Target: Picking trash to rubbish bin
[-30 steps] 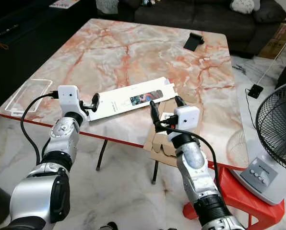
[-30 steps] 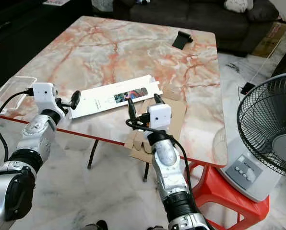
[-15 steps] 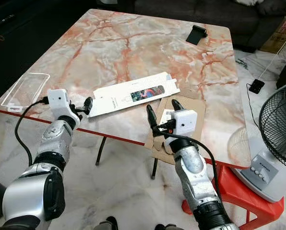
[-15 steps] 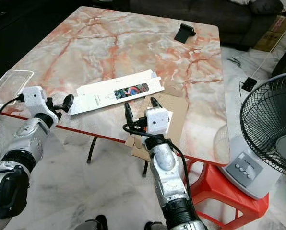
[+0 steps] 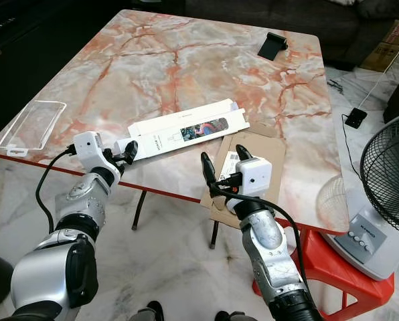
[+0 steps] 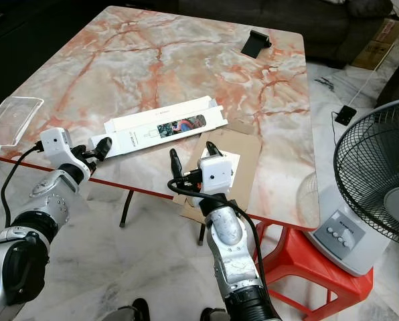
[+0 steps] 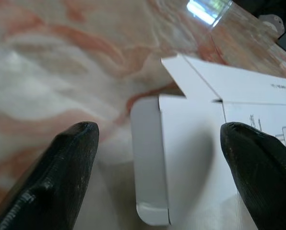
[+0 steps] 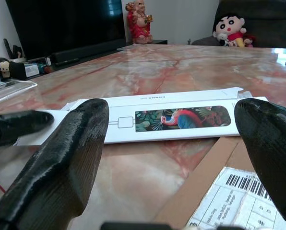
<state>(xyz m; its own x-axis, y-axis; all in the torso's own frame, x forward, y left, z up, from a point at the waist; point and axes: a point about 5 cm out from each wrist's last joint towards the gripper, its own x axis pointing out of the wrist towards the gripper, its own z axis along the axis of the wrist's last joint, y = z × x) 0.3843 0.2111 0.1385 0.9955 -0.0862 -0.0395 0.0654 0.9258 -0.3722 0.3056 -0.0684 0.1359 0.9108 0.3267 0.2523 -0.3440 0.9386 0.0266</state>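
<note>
A long flat white box [image 5: 186, 130] with a colourful bird picture lies on the marble table [image 5: 186, 73]. Its left end [image 7: 181, 158] sits between the spread fingers of my left gripper [image 5: 126, 154], which is open at the table's front edge. To the right, a flattened brown cardboard sheet [image 5: 266, 150] with a barcode label [image 8: 229, 201] hangs over the front edge. My right gripper [image 5: 222, 155] hovers open just above this cardboard, pointing toward the white box [image 8: 167, 120]. Nothing is held.
A clear plastic tray [image 5: 32, 124] overhangs the table's left corner. A black phone stand [image 5: 272, 45] sits at the far side. A standing fan [image 5: 387, 174] and a red stool [image 5: 320, 261] stand at the right. A dark sofa lies behind.
The camera has shifted a little. My left gripper has edged onto the white box's left end, so the end now lies between its fingers. The right gripper stays open over the cardboard.
</note>
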